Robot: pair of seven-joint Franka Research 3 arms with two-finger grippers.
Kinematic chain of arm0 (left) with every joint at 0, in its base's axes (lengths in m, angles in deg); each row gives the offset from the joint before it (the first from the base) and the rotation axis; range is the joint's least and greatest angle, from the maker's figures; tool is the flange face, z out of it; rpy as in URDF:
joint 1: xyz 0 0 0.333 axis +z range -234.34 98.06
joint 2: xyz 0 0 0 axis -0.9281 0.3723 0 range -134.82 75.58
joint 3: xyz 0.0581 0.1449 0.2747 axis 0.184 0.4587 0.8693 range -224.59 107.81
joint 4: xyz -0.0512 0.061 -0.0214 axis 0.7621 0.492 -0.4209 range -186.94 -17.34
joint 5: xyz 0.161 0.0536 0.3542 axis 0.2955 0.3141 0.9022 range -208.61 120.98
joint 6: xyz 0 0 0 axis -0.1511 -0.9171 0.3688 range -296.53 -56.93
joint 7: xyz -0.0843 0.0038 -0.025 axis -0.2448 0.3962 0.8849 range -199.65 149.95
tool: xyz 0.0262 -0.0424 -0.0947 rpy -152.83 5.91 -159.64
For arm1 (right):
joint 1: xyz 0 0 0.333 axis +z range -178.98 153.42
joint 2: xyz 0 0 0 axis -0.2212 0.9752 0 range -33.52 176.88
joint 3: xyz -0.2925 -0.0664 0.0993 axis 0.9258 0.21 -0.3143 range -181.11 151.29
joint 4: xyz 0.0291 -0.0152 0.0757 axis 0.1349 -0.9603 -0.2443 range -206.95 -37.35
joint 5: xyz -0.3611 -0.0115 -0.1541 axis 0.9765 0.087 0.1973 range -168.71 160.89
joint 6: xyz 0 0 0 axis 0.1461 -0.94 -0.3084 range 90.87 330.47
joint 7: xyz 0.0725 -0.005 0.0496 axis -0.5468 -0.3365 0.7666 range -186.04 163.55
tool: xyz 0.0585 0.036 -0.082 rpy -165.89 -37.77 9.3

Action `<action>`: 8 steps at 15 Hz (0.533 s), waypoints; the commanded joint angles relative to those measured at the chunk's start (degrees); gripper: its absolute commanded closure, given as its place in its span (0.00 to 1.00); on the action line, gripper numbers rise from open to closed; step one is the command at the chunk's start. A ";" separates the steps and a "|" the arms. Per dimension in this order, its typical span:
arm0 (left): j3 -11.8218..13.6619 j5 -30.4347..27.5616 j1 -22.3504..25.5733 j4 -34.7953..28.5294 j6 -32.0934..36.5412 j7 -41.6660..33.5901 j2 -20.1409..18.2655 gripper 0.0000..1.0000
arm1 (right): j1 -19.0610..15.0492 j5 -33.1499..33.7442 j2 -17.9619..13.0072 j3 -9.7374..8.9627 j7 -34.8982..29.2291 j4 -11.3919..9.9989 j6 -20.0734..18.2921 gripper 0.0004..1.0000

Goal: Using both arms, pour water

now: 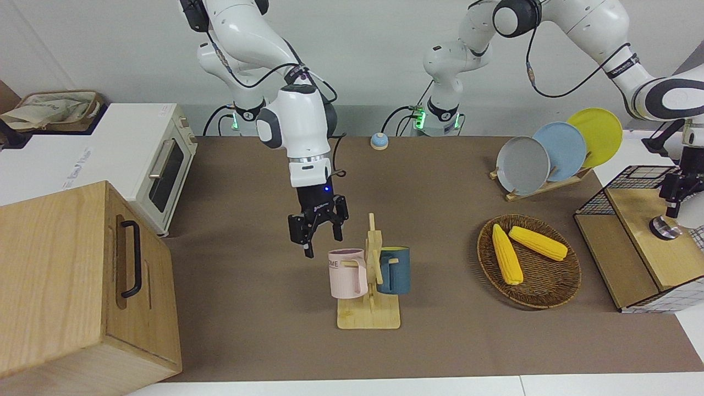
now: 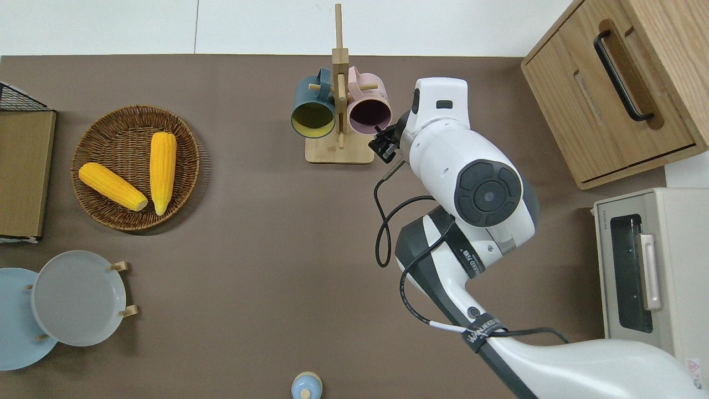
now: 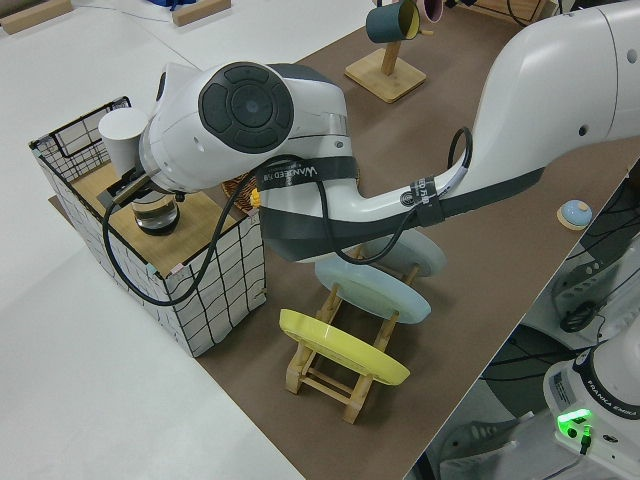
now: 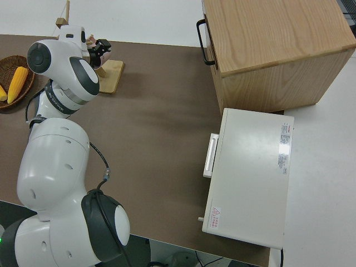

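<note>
Two glazed mugs hang on a pale wooden mug rack [image 1: 369, 308]: you see the pink mug [image 1: 346, 273] toward the right arm's end and the dark blue mug [image 1: 395, 269] toward the left arm's end. Each mug hangs by its handle from a peg, its long axis lying level, its mouth facing the robots and its base facing away from them. The rack's post stands upright on a flat rectangular base resting on the matte brown table [image 1: 440, 181].

Right gripper [image 1: 319, 225]: fingers spread, empty, pointing down, positioned over the table just beside the pink mug's rim, apart from it.

Left gripper [image 1: 675, 192]: positioned over the wood-topped wire crate [image 1: 638, 242] just above a cylindrical metal-banded vessel [image 3: 155, 213]. You cannot tell its finger state.

Two ridged yellow corn cobs [image 1: 507, 254] lie in a round woven basket [image 1: 555, 291].
</note>
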 commanded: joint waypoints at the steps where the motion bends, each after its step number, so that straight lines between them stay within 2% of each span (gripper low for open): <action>1: -0.52 -1.66 0.51 0.97 -0.82 -1.49 0.73 0.00 | 0.74 3.63 0.81 0.43 0.28 1.32 -0.24 0.19; 8: -0.52 -1.66 0.42 1.15 -0.90 -1.05 0.73 0.01 | 1.19 12.16 0.72 0.61 0.45 1.85 -0.60 0.21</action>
